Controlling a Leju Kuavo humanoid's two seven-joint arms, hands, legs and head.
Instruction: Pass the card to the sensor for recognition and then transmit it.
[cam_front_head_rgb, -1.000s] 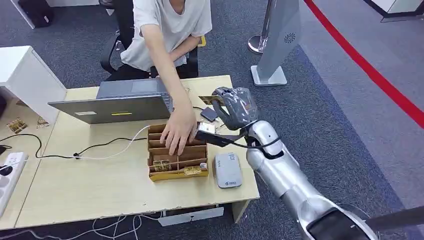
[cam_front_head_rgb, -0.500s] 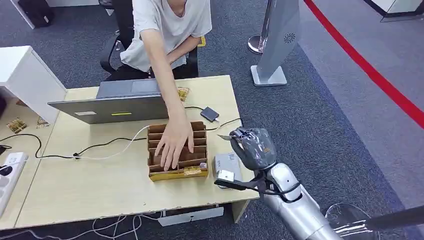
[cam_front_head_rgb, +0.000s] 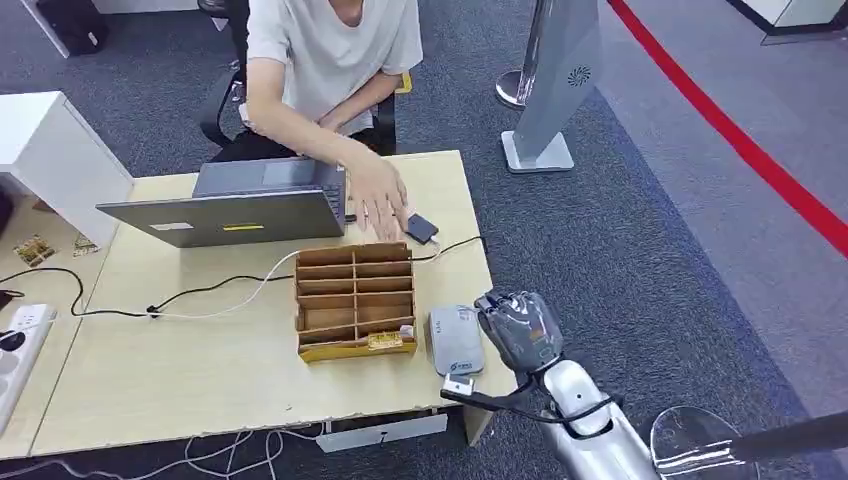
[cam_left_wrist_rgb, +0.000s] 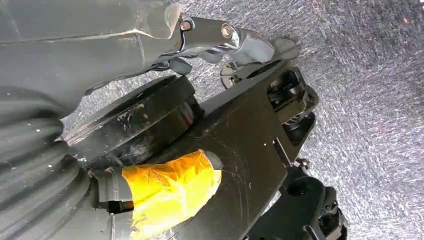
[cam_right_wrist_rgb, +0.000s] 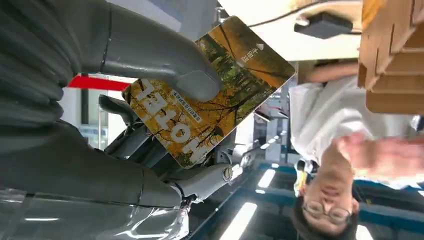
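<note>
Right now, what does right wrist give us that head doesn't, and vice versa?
Right wrist alone: the card face, an autumn-forest print with HOTEL lettering, pinned under the thumb.
Head alone: the grey sensor on the table just beside the right hand, plus the laptop.
Both: the right hand, the wooden divider box, the small dark device on its cable, and the seated person.

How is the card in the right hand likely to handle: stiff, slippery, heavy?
The card looks flat and unbent under the right hand's thumb, so probably stiff. Its glossy printed face suggests it may slip. Being so thin, it is likely very light.
</note>
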